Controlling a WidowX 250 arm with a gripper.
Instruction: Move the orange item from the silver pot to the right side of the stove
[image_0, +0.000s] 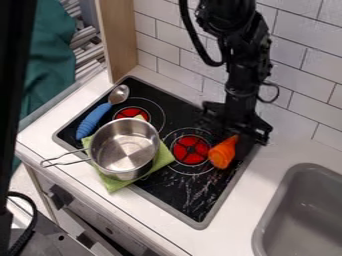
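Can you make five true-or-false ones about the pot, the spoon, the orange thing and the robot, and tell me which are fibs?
1. The silver pot sits on a green cloth. True.
2. The orange thing is inside the silver pot. False: the orange thing is over at the right side of the stove.
3. The spoon has a blue handle. True.
4. The spoon is in the sink. False: the spoon lies on the left part of the stove.
5. The robot's gripper is above the silver pot. False: the gripper is at the stove's right side, by the orange thing.
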